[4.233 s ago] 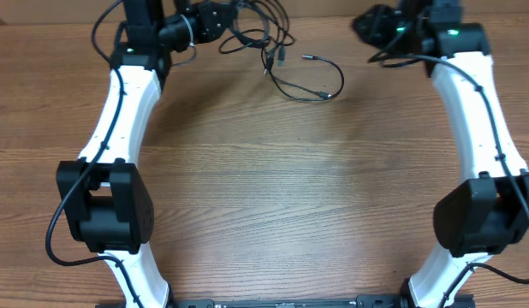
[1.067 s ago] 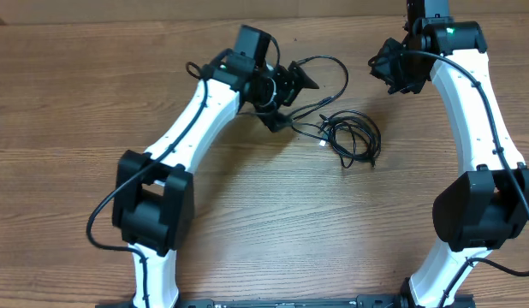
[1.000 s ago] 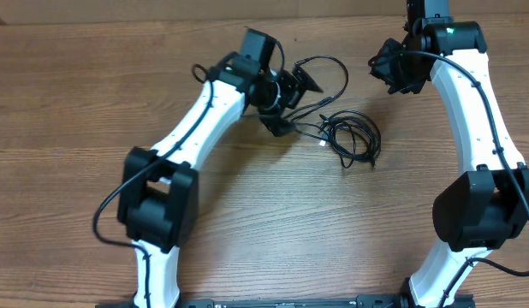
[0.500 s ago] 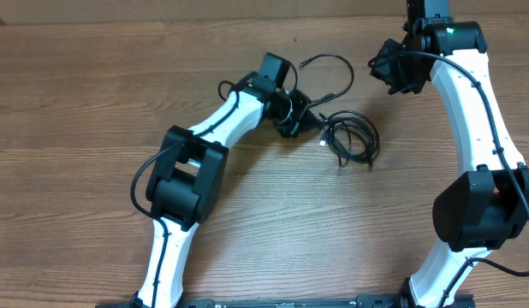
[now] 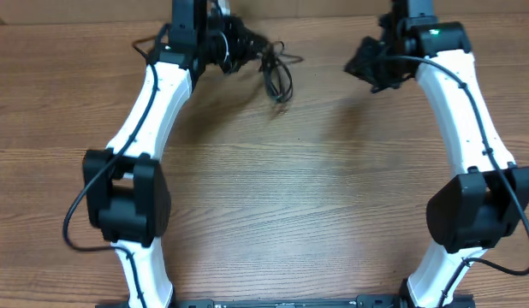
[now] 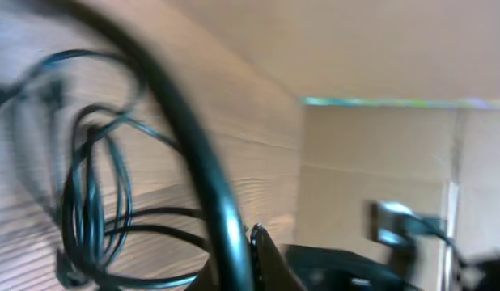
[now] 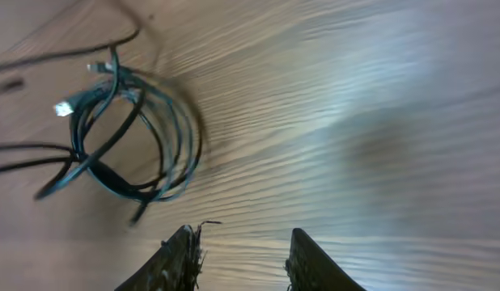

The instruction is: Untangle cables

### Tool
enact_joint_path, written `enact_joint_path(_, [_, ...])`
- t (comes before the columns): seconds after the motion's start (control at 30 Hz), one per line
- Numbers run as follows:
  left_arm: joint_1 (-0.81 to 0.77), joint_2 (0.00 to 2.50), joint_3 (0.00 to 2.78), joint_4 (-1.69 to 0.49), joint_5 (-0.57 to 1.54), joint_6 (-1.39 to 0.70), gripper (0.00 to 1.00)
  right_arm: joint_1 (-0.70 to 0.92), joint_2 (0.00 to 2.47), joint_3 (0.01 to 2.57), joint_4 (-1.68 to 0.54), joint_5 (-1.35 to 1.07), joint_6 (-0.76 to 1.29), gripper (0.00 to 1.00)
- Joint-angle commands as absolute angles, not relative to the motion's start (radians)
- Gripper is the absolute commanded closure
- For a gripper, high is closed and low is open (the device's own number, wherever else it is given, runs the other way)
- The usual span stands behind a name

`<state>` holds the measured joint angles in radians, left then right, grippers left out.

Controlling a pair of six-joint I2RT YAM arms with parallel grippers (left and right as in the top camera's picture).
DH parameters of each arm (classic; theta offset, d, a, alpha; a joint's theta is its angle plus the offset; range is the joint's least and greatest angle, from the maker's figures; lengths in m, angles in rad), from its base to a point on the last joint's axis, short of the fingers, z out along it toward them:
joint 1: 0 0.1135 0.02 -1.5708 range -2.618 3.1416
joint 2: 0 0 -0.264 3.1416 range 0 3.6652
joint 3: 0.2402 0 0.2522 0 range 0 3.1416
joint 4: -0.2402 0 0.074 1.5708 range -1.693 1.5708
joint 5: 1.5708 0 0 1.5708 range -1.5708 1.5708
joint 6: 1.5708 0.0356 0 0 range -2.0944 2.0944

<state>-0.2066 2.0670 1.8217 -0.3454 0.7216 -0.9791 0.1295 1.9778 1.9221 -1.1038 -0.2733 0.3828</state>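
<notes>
The right gripper [image 7: 243, 236] sits closest in its own wrist view. Its two fingers are spread, with only the bare wood of the table [image 5: 290, 197] between them, and they touch nothing. Ahead of those fingers and off to their left lie the cables [image 7: 112, 133], a loose coil of thin black loops with a pale plug end showing at the coil's far left. The coil is well apart from this gripper.

Farther out, near the table's far edge, the left gripper [image 5: 233, 44] has its jaws pressed together on the cables. Strands run straight out of its tip. The rest of the bundle trails just beside it, on the side facing the right gripper, in a narrow loop drooping back toward the robot's base. The left wrist view is smeared, and it shows dark loops over wood beyond the fingers.
</notes>
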Motion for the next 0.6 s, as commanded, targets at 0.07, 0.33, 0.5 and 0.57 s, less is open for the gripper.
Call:
enact_joint_path(0.07, [-0.239, 1.963, 1.850, -0.313, 0.724, -0.934, 0.96, 0.237, 1.975, 1.924, -1.023, -0.361, 0.376, 0.65])
enact_joint_path(0.33, [-0.239, 1.923, 1.850, -0.296, 0.701, -0.969, 0.96, 0.303, 1.980, 1.924, -0.908, -0.356, 0.447, 0.65])
enact_joint_path(0.5, [-0.239, 1.910, 1.851, -0.261, 0.715, -1.008, 0.96, 0.321, 2.028, 1.921, -0.917, -0.307, 0.458, 0.64])
enact_joint_path(0.57, [-0.239, 1.905, 1.851, -0.242, 0.728, -1.023, 0.96, 0.321, 2.054, 1.916, -0.913, -0.300, 0.464, 0.64])
